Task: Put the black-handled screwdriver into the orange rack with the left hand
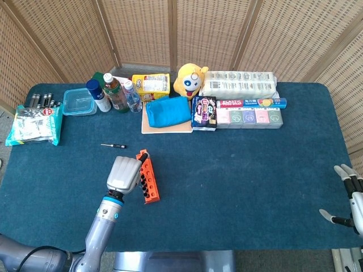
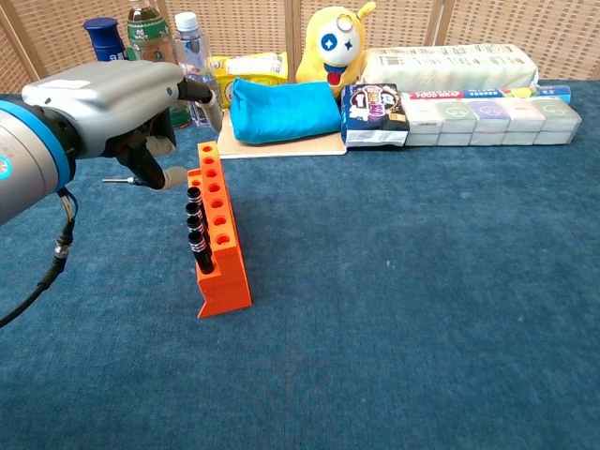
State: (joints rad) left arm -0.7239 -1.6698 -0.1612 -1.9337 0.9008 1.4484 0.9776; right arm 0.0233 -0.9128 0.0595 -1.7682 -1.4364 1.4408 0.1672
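A small black-handled screwdriver (image 1: 114, 145) lies flat on the blue cloth, left of and beyond the orange rack (image 1: 150, 180); in the chest view its thin shaft (image 2: 114, 179) peeks out behind my left hand. The rack (image 2: 223, 248) stands upright with several black handles in its left row. My left hand (image 1: 124, 175) (image 2: 112, 103) hovers at the rack's left side near its far end, fingers curled in. What sits inside the curl is hidden. My right hand (image 1: 351, 198) hovers at the table's right edge with its fingers apart, holding nothing.
Along the back stand bottles (image 1: 116, 93), a clear box (image 1: 79, 101), a blue pouch on a board (image 1: 168, 112), a yellow plush toy (image 1: 189, 81) and boxed goods (image 1: 249, 116). A battery pack (image 1: 35, 123) lies at the far left.
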